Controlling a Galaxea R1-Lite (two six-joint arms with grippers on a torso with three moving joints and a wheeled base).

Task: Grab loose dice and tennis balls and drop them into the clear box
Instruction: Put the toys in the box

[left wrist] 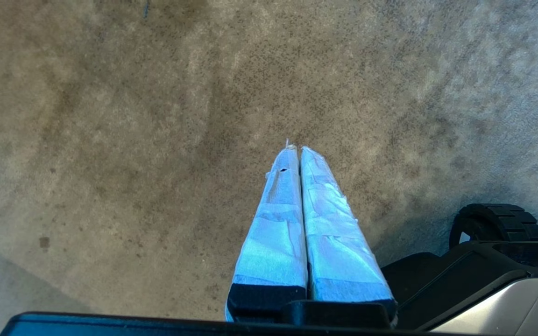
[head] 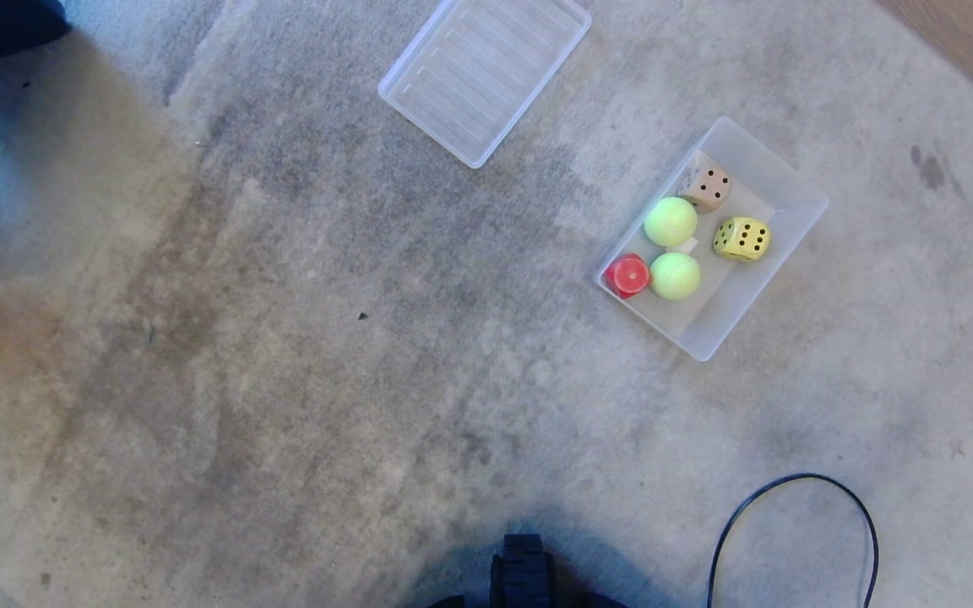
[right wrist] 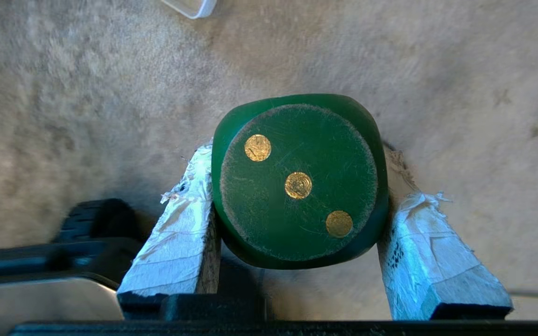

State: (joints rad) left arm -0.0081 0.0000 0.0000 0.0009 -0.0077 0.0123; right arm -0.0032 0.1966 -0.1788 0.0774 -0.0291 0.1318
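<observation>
Gripping the green die (right wrist: 299, 182) between the right gripper's (right wrist: 297, 154) taped fingers (right wrist: 180, 242), three gold pips facing the camera, over carpet (right wrist: 63, 93). Sitting on the carpet — the clear box (head: 782, 181), holding two tennis balls (head: 671, 221), red die (head: 627, 275), yellow die (head: 741, 239), beige die (head: 705, 186). Lying well apart, the lid (head: 484, 72). Hanging parked, left gripper (left wrist: 298, 151), fingers pressed together, empty.

No legible text, brand or label found; only pips on the dice, three gold ones on the green die (right wrist: 299, 182).
</observation>
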